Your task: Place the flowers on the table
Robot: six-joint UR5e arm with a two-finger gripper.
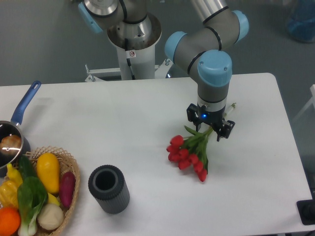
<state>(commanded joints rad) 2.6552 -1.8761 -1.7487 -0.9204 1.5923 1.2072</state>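
The flowers [189,152], a bunch of red tulip buds with green stems and leaves, lie on the white table [123,123] right of centre, buds pointing toward the front. Their stems run up and back between the fingers of my gripper [209,129]. The gripper points straight down over the stem end, low above the tabletop. Its black fingers [226,130] stand apart on either side of the stems with a visible gap, so it looks open. A pale stem tip [232,105] sticks out behind the wrist.
A dark grey ribbed cylinder vase [109,189] stands at the front centre-left. A wicker basket [69,162] of vegetables sits at the front left corner. A blue-handled pan [15,132] is at the left edge. The robot base [133,44] stands behind the table.
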